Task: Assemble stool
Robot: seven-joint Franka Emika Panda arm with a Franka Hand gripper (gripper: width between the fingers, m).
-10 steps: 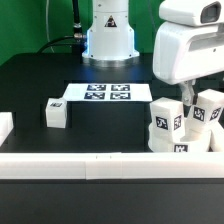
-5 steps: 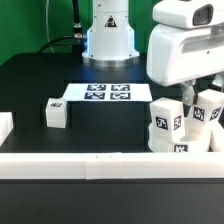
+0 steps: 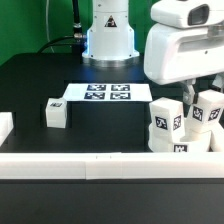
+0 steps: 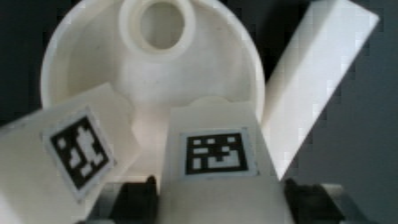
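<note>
Gripper (image 4: 217,197): closed on the middle leg, one of the fingers (image 4: 128,195) on each side of the leg. Contact on both sides.
Middle leg (image 4: 217,150): upright white block with its square tag facing the wrist camera. Stands directly between the fingers, on the seat's near part.
Second leg (image 4: 80,148): just beside the middle leg and outside the fingers, also tagged, tilted a little away from it.
Seat (image 4: 196,75): thick white disc under both legs. An open round socket sits on its far side, well away from the fingers.
Seat's place: at the exterior view's right, close behind the front rail (image 3: 90,162), under the white arm (image 3: 185,45).
White bar (image 4: 320,75): long, lying slantwise just beside the seat's edge, outside the fingers.
Loose leg (image 3: 56,113): alone on the black table (image 3: 30,85) toward the exterior view's left, well apart from gripper and seat.
Marker board (image 3: 97,93): flat on the table between the loose leg and the robot's base, away from the hand.
</note>
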